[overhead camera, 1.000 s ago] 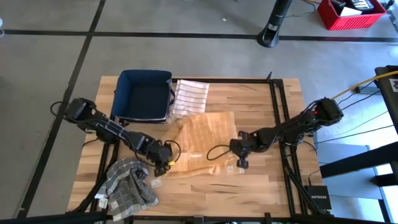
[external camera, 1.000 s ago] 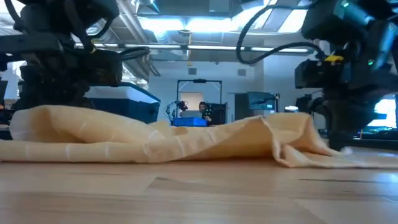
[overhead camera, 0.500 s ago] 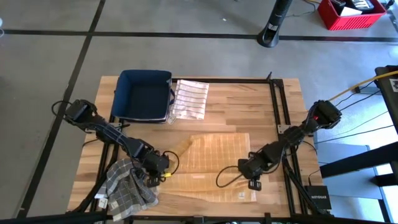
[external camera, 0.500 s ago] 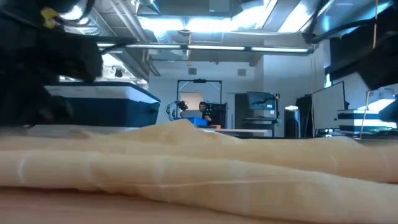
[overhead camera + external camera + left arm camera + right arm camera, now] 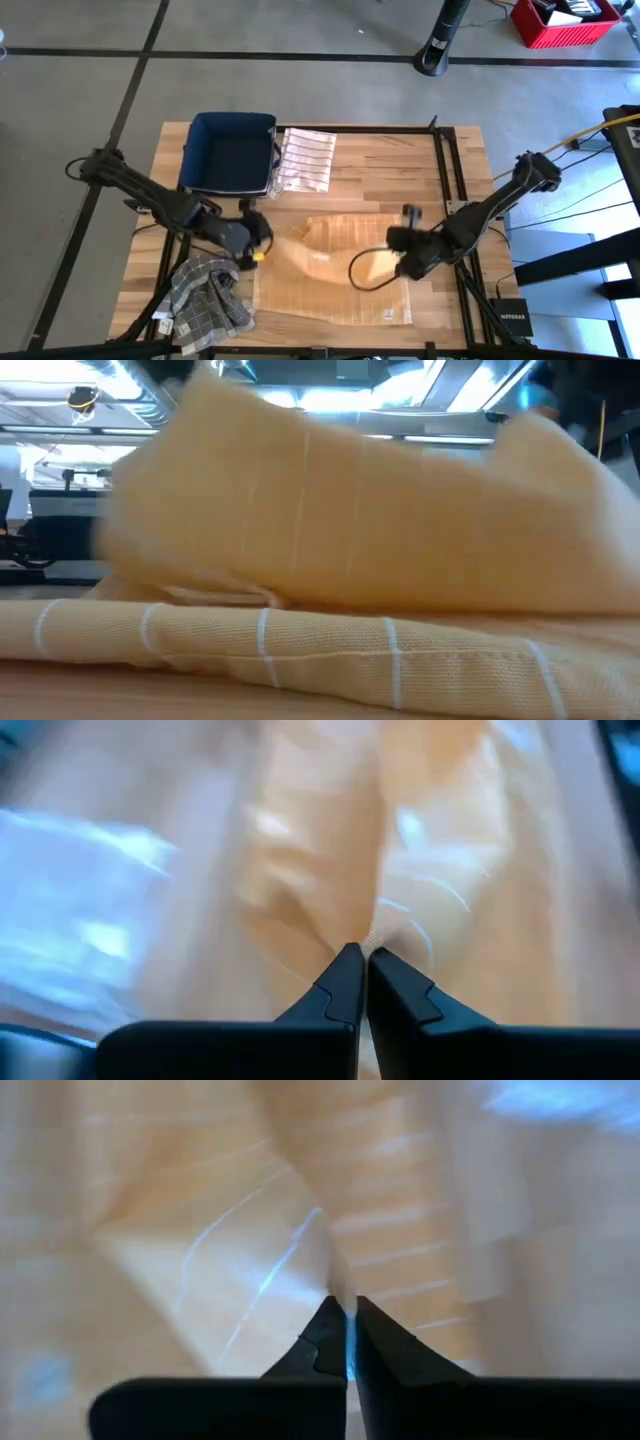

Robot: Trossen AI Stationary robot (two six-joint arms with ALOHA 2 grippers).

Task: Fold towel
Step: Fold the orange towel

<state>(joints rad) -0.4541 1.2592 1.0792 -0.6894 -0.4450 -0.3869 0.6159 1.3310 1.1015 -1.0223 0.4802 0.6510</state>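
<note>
Tools (image 5: pixel 358 958) (image 5: pixel 340 1315) pinch towel (image 5: pixel 330 280), wrist views confirm.

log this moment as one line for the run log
task: fold towel | left gripper: shut on tan towel | right gripper: shut on tan towel | towel: edge lifted above table, partly flat

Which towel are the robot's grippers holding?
The tan towel in the table's middle, pinched by the left gripper and right gripper. The striped white towel and grey checked towel lie untouched.
</note>
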